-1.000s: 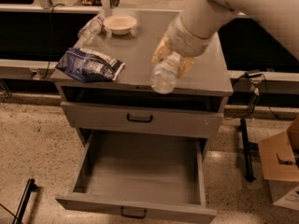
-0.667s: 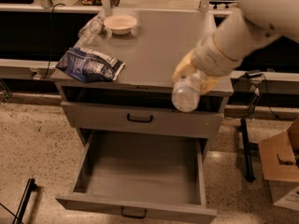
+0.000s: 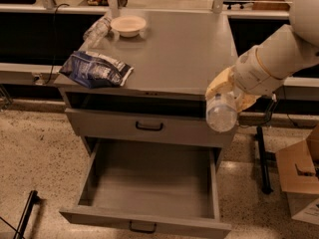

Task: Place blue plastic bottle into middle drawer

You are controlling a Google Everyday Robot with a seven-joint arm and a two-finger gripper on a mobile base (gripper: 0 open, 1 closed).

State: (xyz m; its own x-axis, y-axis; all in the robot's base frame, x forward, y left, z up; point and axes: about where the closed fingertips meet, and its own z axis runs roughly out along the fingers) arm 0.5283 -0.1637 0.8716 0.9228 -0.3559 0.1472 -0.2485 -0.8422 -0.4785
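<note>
My gripper (image 3: 225, 94) is shut on the blue plastic bottle (image 3: 221, 114), a clear bottle held with its base toward the camera. It hangs in the air just off the cabinet's right front corner, above the right edge of the middle drawer (image 3: 149, 183). That drawer is the middle one of the grey cabinet and it is pulled wide open and empty. Its black handle (image 3: 142, 227) shows at the front. My white arm (image 3: 279, 54) comes in from the upper right.
The drawer one level higher (image 3: 149, 126) is closed. On the cabinet top (image 3: 184, 49) lie a blue snack bag (image 3: 95, 69), a white bowl (image 3: 128, 25) and a thin clear bottle (image 3: 97, 31). A cardboard box (image 3: 299, 176) stands on the floor at right.
My gripper has carried the bottle from above the cabinet top to the right and down, past the cabinet's right front corner. The drawer has stayed open.
</note>
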